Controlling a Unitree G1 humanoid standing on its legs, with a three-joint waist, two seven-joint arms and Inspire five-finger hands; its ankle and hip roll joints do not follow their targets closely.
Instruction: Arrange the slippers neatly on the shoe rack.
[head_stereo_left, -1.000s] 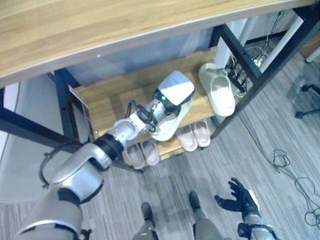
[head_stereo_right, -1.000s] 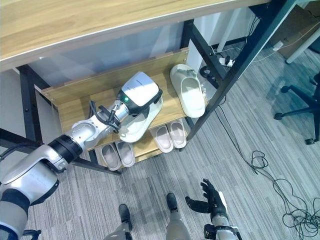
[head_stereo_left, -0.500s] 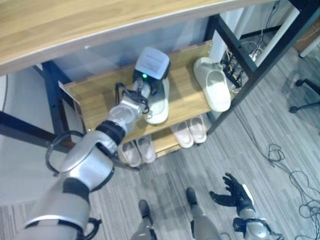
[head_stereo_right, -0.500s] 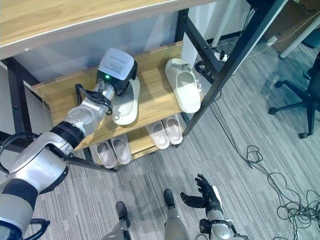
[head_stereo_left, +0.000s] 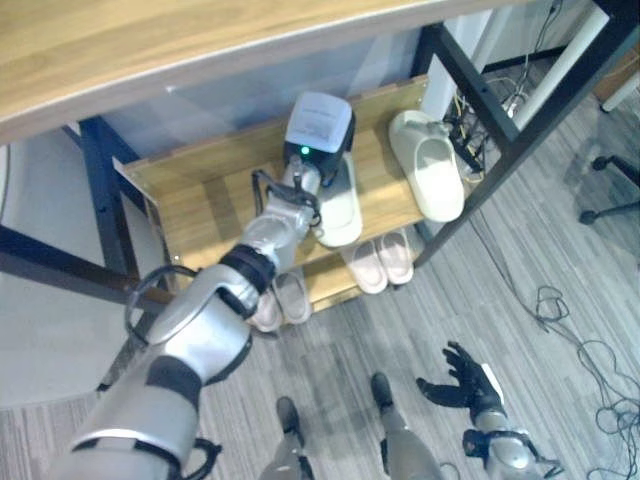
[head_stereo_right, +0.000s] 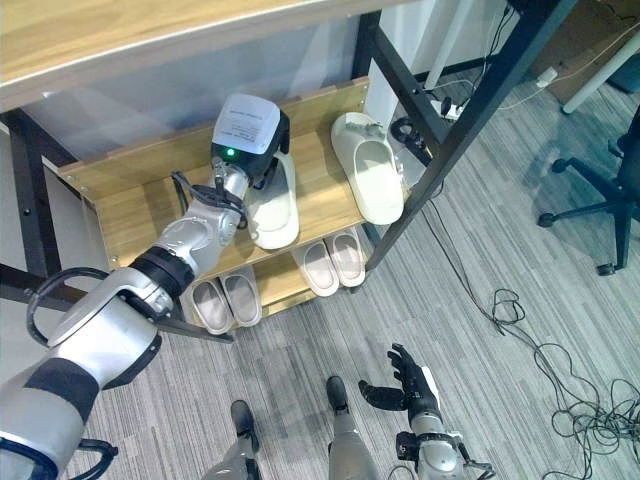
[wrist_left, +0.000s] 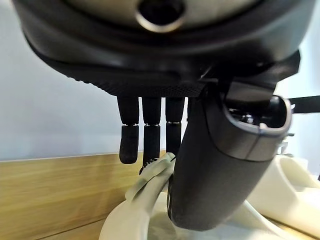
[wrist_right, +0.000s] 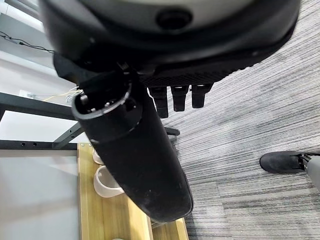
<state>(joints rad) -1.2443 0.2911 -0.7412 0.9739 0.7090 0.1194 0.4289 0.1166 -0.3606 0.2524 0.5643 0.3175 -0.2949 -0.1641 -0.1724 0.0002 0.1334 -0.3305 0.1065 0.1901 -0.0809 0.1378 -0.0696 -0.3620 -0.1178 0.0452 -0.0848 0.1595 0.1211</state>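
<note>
Here, nearest to me at about 5 o'clock in the head views, my right hand (head_stereo_right: 412, 384) hangs idle over the grey floor (head_stereo_right: 520, 240), its fingers spread and holding nothing. Farther out, toward 12 o'clock, my left hand (wrist_left: 210, 165) reaches onto the upper shelf of the shoe rack (head_stereo_left: 200, 200). Its own wrist view shows the thumb pressed down inside the held slipper (head_stereo_left: 340, 195) and the fingers (wrist_left: 145, 130) hooked over the raised rim, so I read it as pinched on that slipper.

The held slipper lies on the upper shelf, heel toward me, beside its mate, the second slipper (head_stereo_left: 428, 178), at about 3 o'clock from it and apart by a strip of bare wood. To finish this step well, I judge that I should slide the held slipper sideways until it sits just beside its mate, heels level and toes parallel. Then I should let the sole rest flat before I ease the thumb out, so the rim does not drag.

Both are cream, thick-soled and open-backed, and look soft. On the lower shelf stand two small pink pairs (head_stereo_right: 335, 262), already side by side.
</note>
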